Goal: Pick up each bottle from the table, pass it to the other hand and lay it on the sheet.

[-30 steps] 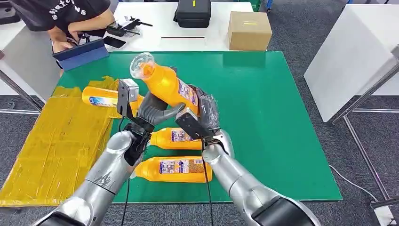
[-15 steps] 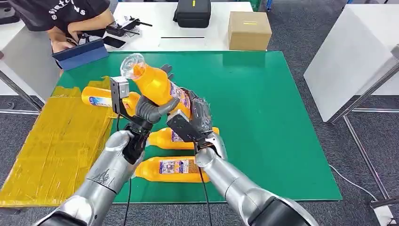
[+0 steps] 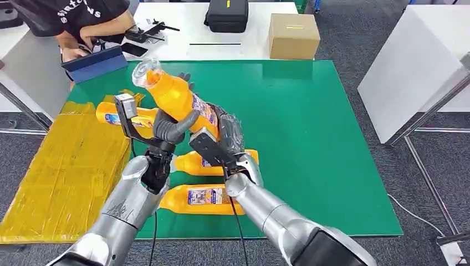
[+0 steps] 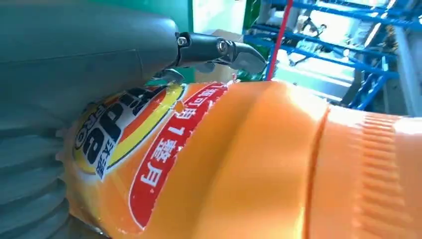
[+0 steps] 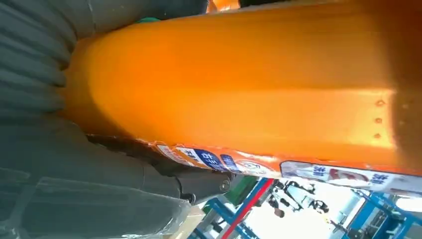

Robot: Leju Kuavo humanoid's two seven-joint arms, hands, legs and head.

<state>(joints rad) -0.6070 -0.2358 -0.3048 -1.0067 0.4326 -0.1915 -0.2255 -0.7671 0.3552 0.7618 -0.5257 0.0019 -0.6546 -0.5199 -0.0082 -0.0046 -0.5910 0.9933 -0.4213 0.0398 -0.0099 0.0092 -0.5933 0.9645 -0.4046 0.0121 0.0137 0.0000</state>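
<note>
An orange bottle point(image 3: 178, 100) with a clear cap is tilted in the air above the green table point(image 3: 310, 138), cap toward the far left. My left hand point(image 3: 169, 125) is open against its upper body and my right hand point(image 3: 228, 133) grips its base. In the left wrist view the bottle point(image 4: 249, 164) lies against my left hand point(image 4: 74, 50). The right wrist view has the bottle point(image 5: 239, 84) pressed into my right hand point(image 5: 74, 174). Two more orange bottles lie on the table below my arms, one point(image 3: 250, 155) partly hidden, the other point(image 3: 202, 199) nearer. Another bottle point(image 3: 113, 113) lies on the yellow sheet point(image 3: 66, 166).
A person point(image 3: 77, 22) sits at the far left behind a blue tablet point(image 3: 94, 64). On the white table behind stand a cardboard box point(image 3: 294, 34) and a black case point(image 3: 227, 14). A white table point(image 3: 415, 61) stands at the right.
My right hand has carried the bottle to the left, toward the yellow sheet. The bottles on the table and on the sheet have not moved.
</note>
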